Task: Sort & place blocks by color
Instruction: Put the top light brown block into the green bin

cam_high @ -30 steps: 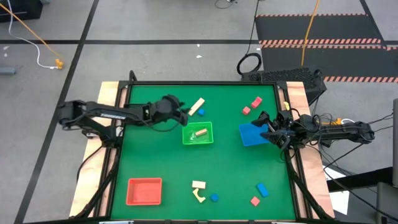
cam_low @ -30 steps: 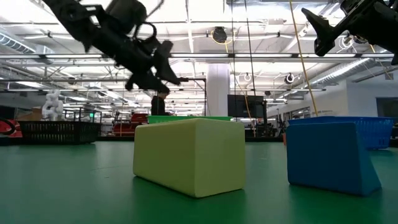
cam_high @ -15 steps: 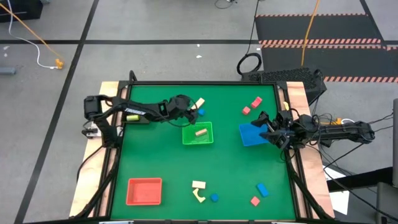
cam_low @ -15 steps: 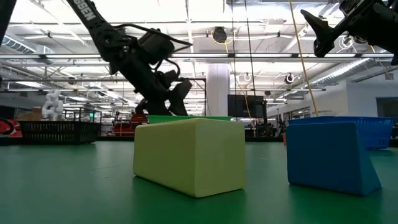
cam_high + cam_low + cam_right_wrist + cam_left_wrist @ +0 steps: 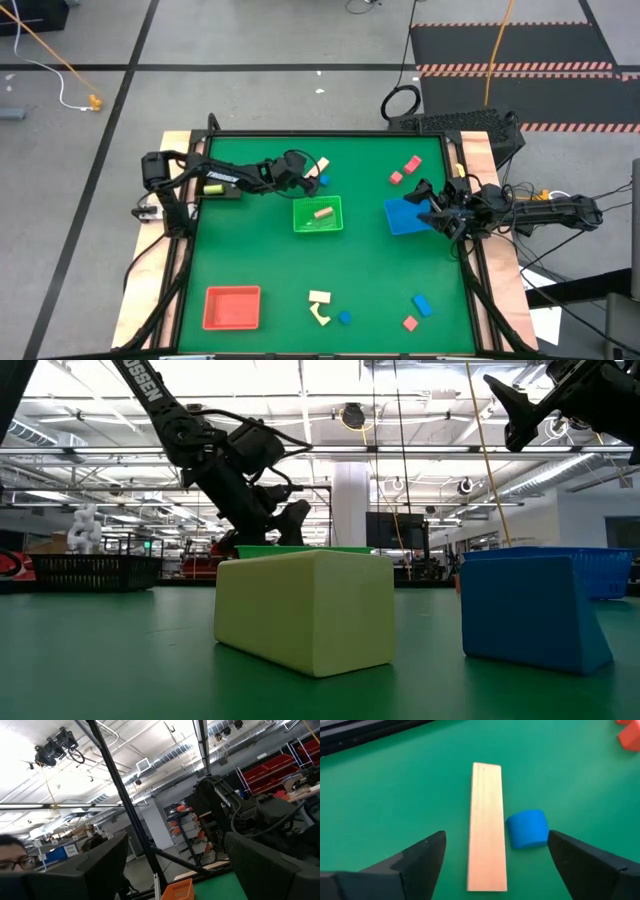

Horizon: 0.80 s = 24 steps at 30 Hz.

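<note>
High view: we see a green felt-like table [image 5: 250, 260] with the left gripper [image 5: 306, 178] reaching toward the far side, over a cream bar [image 5: 321, 167] and a small blue piece [image 5: 323, 181]. A green tray [image 5: 318, 214] holds one cream block [image 5: 323, 212]; a red tray [image 5: 232, 307] sits near the front left, a blue tray [image 5: 403, 215] at the right. Loose red blocks [image 5: 405, 170] lie far right; cream pieces [image 5: 320, 305], blue bits and a red cube lie near the front.

Right gripper [image 5: 437, 212]: parked at the blue tray's edge, fingers spread, holding nothing.

Low view: a yellow-green block [image 5: 307, 608] and a blue wedge [image 5: 533, 610] loom close (only here do we see their smooth painted faces).

Left wrist view: we see the plain wooden bar [image 5: 487, 826], flat and grainy, touching a rounded blue cylinder [image 5: 527, 828]. Both dark fingers stand wide apart either side, gripping nothing.

Right wrist view: the room, a person, a corner of the green table with an orange basket, and the spread fingers.
</note>
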{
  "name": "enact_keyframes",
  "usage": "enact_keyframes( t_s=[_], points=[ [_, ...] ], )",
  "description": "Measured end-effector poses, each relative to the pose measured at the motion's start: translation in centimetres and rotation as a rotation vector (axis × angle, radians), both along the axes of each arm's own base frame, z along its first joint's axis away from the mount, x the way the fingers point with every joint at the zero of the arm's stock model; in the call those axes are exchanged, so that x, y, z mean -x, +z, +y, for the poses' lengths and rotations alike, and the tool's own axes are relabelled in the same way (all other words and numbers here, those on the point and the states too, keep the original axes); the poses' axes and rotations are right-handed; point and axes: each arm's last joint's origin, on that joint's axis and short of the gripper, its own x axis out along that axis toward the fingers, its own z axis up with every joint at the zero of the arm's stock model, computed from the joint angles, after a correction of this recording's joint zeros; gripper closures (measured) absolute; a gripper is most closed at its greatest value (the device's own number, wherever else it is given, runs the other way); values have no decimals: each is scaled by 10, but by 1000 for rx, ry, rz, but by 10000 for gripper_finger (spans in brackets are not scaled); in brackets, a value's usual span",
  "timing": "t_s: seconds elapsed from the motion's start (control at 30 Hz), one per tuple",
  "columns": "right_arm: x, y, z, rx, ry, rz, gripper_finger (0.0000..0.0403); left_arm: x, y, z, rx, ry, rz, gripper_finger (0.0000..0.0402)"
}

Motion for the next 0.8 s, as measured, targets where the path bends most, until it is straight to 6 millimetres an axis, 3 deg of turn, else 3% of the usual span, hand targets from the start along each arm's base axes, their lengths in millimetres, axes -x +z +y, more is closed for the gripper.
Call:
enact_keyframes(
  t_s=[0.17,0.57,0.67,0.8],
  points=[
    [0,0,0,0,0,0,78,2,-5,-2,16,-6,44,48],
    [0,0,0,0,0,-1,78,-4,-31,0,17,-11,81,90],
    [0,0,0,0,-1,0,78,-4,-33,-1,-3,-30,100,117],
    [0,0,0,0,0,-1,78,-3,-31,-1,-22,-37,115,185]
  ],
)
